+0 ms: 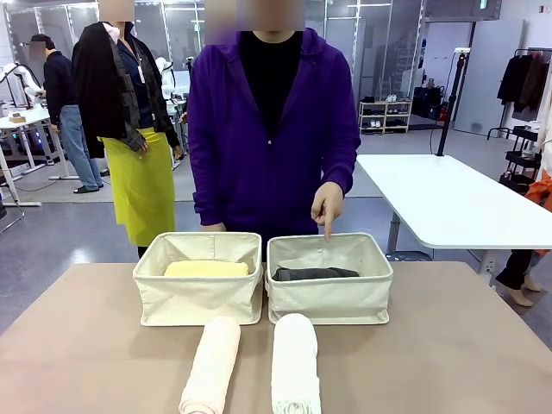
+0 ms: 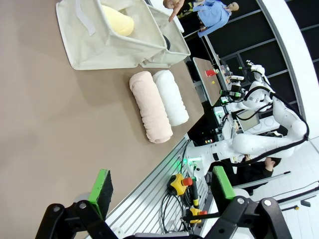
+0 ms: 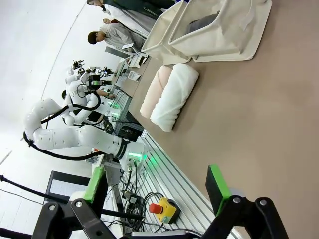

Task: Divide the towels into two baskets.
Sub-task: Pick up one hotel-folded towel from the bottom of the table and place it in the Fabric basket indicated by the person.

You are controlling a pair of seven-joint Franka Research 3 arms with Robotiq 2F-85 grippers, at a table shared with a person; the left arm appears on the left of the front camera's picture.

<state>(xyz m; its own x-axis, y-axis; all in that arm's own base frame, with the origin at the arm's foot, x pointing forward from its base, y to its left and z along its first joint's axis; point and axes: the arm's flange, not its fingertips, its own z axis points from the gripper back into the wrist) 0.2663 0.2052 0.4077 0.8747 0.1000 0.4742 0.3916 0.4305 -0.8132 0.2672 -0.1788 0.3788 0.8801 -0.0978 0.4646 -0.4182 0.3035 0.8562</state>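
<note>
Two cream canvas baskets stand side by side mid-table. The left basket (image 1: 198, 297) holds a pale yellow towel (image 1: 206, 269); the right basket (image 1: 332, 297) holds a dark charcoal towel (image 1: 315, 274). In front of them lie a cream towel (image 1: 212, 365) and a white towel (image 1: 295, 365), rolled, side by side. A person in purple points a finger (image 1: 327, 226) down at the right basket. My left gripper (image 2: 162, 191) is open, off the table's near edge, with the cream towel (image 2: 150, 106) and white towel (image 2: 171, 96) ahead. My right gripper (image 3: 157, 191) is open, facing the white towel (image 3: 174, 95).
The tan tabletop (image 1: 448, 345) has free room on both sides of the baskets and towels. A white table (image 1: 448, 203) stands behind on the right. Other people stand in the background at left. An emergency-stop box (image 3: 164, 209) lies on the rail below the table edge.
</note>
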